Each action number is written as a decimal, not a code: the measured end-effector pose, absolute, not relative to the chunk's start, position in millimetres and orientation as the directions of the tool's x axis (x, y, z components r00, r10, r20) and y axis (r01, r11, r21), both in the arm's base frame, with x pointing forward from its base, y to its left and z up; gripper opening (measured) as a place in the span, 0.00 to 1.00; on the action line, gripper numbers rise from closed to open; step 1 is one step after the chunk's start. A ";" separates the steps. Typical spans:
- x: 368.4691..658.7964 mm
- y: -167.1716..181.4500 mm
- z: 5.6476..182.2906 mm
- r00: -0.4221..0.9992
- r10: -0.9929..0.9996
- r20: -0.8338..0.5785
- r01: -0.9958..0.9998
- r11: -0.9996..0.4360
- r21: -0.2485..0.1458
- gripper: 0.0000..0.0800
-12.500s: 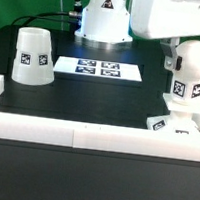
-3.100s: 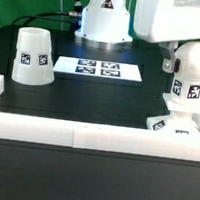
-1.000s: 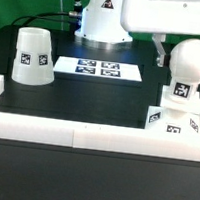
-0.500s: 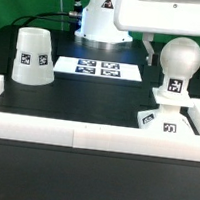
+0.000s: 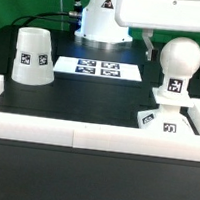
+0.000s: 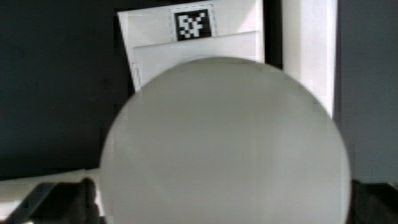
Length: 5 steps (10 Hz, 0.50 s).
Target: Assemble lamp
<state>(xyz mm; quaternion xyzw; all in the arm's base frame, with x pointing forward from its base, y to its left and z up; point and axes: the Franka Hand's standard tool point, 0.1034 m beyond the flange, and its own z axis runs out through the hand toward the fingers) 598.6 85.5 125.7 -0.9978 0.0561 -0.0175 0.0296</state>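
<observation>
Currently, working from the exterior view's left, you have the white tapered plastic cone shade point(image 5: 32, 56) standing upright on the black table point(image 5: 87, 105), well apart from the rest of the set and untouched. Near the middle lies the marker board point(image 5: 99, 68), flat on the table just in front of the large white robot pedestal point(image 5: 103, 20). At the exterior view's right, the white rounded plastic bulb point(image 5: 179, 59) stands upright by its short neck on the flat square white base point(image 5: 170, 120), which sits against the low white wall point(image 5: 89, 137) along the near edge of the work area.

The two-finger gripper point(image 5: 147, 43) hangs behind and just above the bulb; one dark finger shows on each side of the globe, apart from it. In the wrist view the bulb point(image 6: 222, 145) fills the picture, with dark finger pads at the lower corners on either side of it and not touching. You may record the jaws as spread wide and holding nothing.

Judgement: the bulb-to-base step appears done or nearly so, though you cannot confirm from these views that the neck is fully seated. The shade remains to be fitted. Your next move calls for lifting clear of the bulb, crossing to the shade, gripping its wall, and lowering it centred over the bulb without knocking the base.
</observation>
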 end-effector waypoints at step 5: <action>590.3 72.6 161.1 0.994 -0.108 0.012 -0.107 -0.992 -0.061 0.87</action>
